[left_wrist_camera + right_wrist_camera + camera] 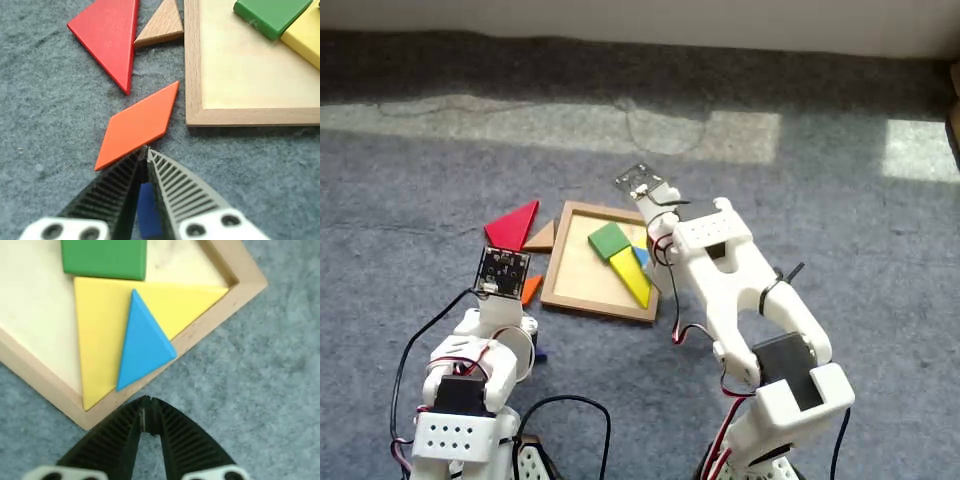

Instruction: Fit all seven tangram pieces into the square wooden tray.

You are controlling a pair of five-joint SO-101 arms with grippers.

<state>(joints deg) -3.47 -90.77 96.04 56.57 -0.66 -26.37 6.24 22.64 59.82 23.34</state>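
I count seven coloured pieces around the square wooden tray (554,255), which sits on the grey carpet (840,230) between the two arms. Three are in it and four are out.

Inside are one green square (608,240), one large yellow triangle (632,277) edge to edge with it, and one small blue triangle (142,342). The blue one lies on top of the yellow, with a corner reaching over the tray's rim.

Outside, on the carpet by the tray's left side, are one big red triangle (110,37) and one small wood-coloured triangle (162,25), the two touching each other. One orange parallelogram (137,125) lies just beside the tray's corner.

The left gripper (145,152) has its fingers pressed together, tips right at the near edge of the orange parallelogram and not clasping it (a dark blue piece, also on the carpet, shows in the gap further back).

The right gripper (147,412) is likewise closed up tight with nothing in it. It is poised over the carpet just outside the tray's rim, near the blue triangle.
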